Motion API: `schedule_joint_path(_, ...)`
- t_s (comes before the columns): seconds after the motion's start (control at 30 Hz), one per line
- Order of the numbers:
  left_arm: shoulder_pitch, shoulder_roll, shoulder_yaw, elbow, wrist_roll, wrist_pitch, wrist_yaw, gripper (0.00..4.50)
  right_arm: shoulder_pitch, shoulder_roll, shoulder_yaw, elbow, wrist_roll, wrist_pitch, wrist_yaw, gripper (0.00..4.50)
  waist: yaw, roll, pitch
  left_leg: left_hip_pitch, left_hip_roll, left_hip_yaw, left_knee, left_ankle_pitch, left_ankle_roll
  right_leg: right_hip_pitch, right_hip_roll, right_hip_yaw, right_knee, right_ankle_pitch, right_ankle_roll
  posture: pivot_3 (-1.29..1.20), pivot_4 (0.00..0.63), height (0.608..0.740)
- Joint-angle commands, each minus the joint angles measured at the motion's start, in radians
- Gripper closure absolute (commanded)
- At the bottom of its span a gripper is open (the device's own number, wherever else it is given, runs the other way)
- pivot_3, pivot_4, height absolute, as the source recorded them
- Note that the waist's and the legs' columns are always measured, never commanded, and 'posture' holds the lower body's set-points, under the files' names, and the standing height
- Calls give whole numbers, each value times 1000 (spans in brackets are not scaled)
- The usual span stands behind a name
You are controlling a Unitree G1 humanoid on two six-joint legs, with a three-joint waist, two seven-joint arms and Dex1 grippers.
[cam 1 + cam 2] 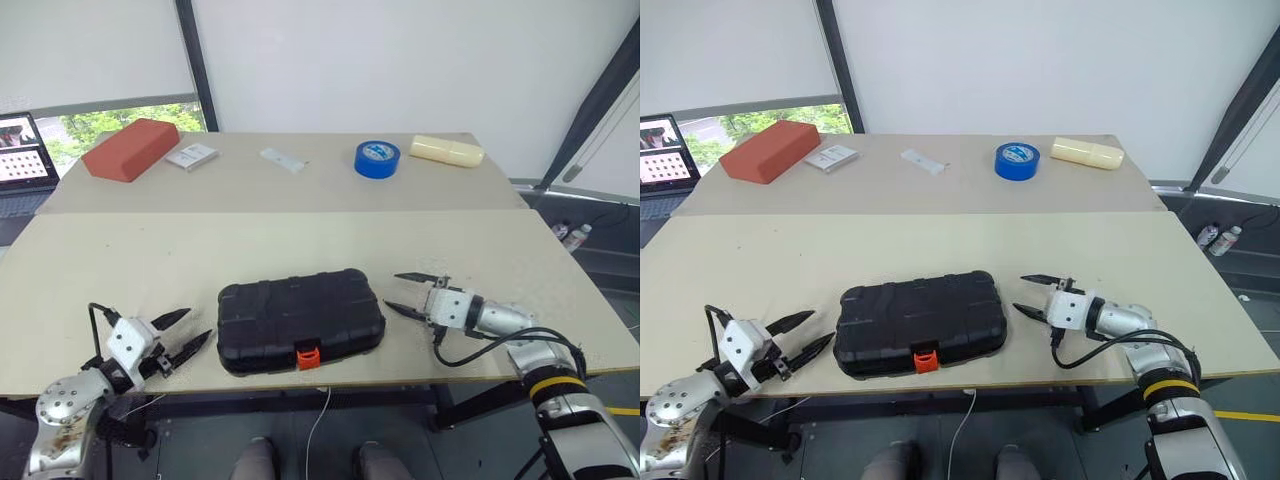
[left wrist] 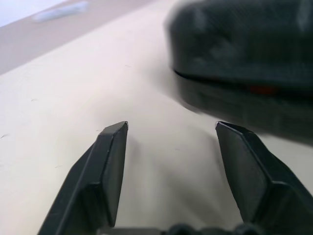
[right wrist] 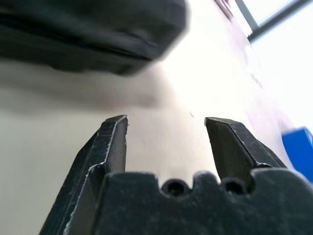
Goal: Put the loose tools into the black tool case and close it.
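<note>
A black case with a small orange latch on a pale beige table. Farther back: a brick-red block, a bright blue tape roll, a cream-yellow oblong and two small white items. Both grippers have black fingers on silver-grey wrists.

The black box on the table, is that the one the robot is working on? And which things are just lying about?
Part of the job:
- flat black plastic tool case, lid down, orange latch
- left gripper and right gripper, both open beside it

Just lying about:
- red brick-like block
- blue tape roll
- pale yellow oblong block
</note>
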Motion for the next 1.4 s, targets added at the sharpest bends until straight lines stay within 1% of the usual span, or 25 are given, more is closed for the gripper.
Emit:
schedule_joint_path(0.03,-98,42,12,-13,-54,104,17,2194,92,-71,-38,-242,263,290,211,2558,8,0,0,0,0,0,0,0,0,1,0,0,0,0,0,0,150,740)
schedule_joint_path(0.1,-167,51,-3,5,-54,150,29,2729,152,-115,-25,-373,331,435,289,3160,14,0,0,1,0,0,0,0,0,3,0,-1,0,-1,1,0,150,740)
schedule_joint_path(0.13,-219,54,-26,14,-46,185,32,3267,184,-133,-14,-440,348,489,313,3603,14,0,0,1,1,0,1,0,0,3,1,-1,1,-1,1,0,150,740)
schedule_joint_path(0.2,-322,61,-75,70,-13,209,17,3971,233,-164,15,-547,351,580,347,4250,13,0,0,3,0,0,1,0,0,4,1,0,0,-2,3,0,150,740)
schedule_joint_path(0.23,-369,66,-101,108,3,217,1,4232,250,-170,29,-587,344,603,357,4453,14,0,0,3,0,0,1,0,0,5,1,0,0,-3,5,0,150,740)
schedule_joint_path(0.27,-405,70,-124,146,22,212,-16,4430,260,-173,39,-620,341,632,361,4500,16,0,0,4,0,-1,1,0,0,5,1,-1,0,-4,6,0,150,740)
schedule_joint_path(0.37,-518,75,-199,275,88,168,-68,4430,263,-162,79,-706,326,719,358,4500,11,0,0,4,0,-1,1,0,0,5,1,-1,0,-4,8,0,150,740)
schedule_joint_path(0.4,-555,76,-225,323,103,178,-92,4430,254,-150,97,-730,317,743,351,4500,8,0,0,3,0,0,1,0,0,4,2,0,0,-3,9,0,150,740)
schedule_joint_path(0.47,-600,81,-261,392,124,187,-136,4430,233,-123,118,-758,302,778,330,4500,6,0,0,3,0,-1,1,0,0,4,2,0,0,-2,10,0,150,740)
schedule_joint_path(0.5,-619,80,-272,424,133,154,-157,4430,216,-104,132,-758,284,798,312,4500,4,0,0,3,0,-1,1,0,0,3,2,0,0,-2,11,0,150,740)
schedule_joint_path(0.53,-633,78,-277,448,135,140,-172,4430,200,-78,139,-743,260,782,292,4500,3,0,0,2,0,-1,1,0,0,2,2,0,0,-2,11,0,150,740)
schedule_joint_path(0.6,-638,73,-271,459,97,187,-227,4430,139,-15,150,-650,182,720,229,4500,0,-1,0,0,0,-1,1,0,0,0,2,0,1,-2,10,0,150,740)
schedule_joint_path(0.67,-618,79,-265,449,83,216,-251,4430,96,22,154,-579,123,661,191,4500,-3,-2,0,-2,0,-1,1,0,0,-3,3,0,2,-2,10,0,150,740)
schedule_joint_path(0.73,-574,80,-258,405,66,228,-273,4430,53,62,145,-511,96,618,158,4500,-2,-2,0,-4,0,-1,2,0,0,-5,2,0,3,-1,11,0,150,740)
schedule_joint_path(0.83,-479,75,-225,275,-6,313,-283,4430,-31,103,144,-377,49,534,127,4500,-4,-2,0,-4,0,-1,1,0,0,-5,2,0,3,-1,10,0,150,740)
schedule_joint_path(0.87,-447,73,-213,234,-24,338,-274,4430,-58,116,141,-332,37,515,114,4500,-4,-2,0,-5,0,0,1,0,0,-5,2,0,3,1,7,0,150,740)
schedule_joint_path(0.97,-364,61,-160,143,-51,357,-212,4430,-133,160,123,-199,24,455,84,4500,-3,-2,0,-5,0,0,1,0,0,-5,2,0,2,1,6,0,150,740)
schedule_joint_path(1.1,-348,52,-62,99,-53,325,-79,4430,-179,186,98,-100,51,394,111,4500,2,-3,1,-5,0,-1,1,0,0,-5,2,0,3,1,6,0,150,740)
schedule_joint_path(1.17,-356,54,-28,21,-110,357,-80,4430,-175,181,79,-93,82,383,148,4500,2,-3,1,-5,0,-1,1,0,0,-5,2,0,3,1,6,0,150,740)
schedule_joint_path(1.2,-358,55,-21,-36,-158,399,-91,4430,-166,173,71,-100,103,393,179,4500,3,-3,1,-6,0,-1,1,0,0,-5,2,0,2,2,6,0,150,740)
schedule_joint_path(1.23,-364,60,-34,-115,-208,460,-102,4430,-146,157,62,-115,117,399,206,4500,3,-3,1,-6,0,-1,1,0,0,-5,2,0,2,2,6,0,150,740)
schedule_joint_path(1.3,-373,73,-80,-221,-258,552,-114,4430,-106,127,52,-160,149,457,257,4500,9,-3,1,-7,0,-1,2,0,0,-4,2,0,2,2,7,0,150,740)
schedule_joint_path(1.4,-419,61,-199,-293,-230,635,-86,4430,-38,98,43,-265,201,557,298,4500,16,-3,1,-7,0,-1,2,0,0,-4,1,0,1,1,7,0,150,740)
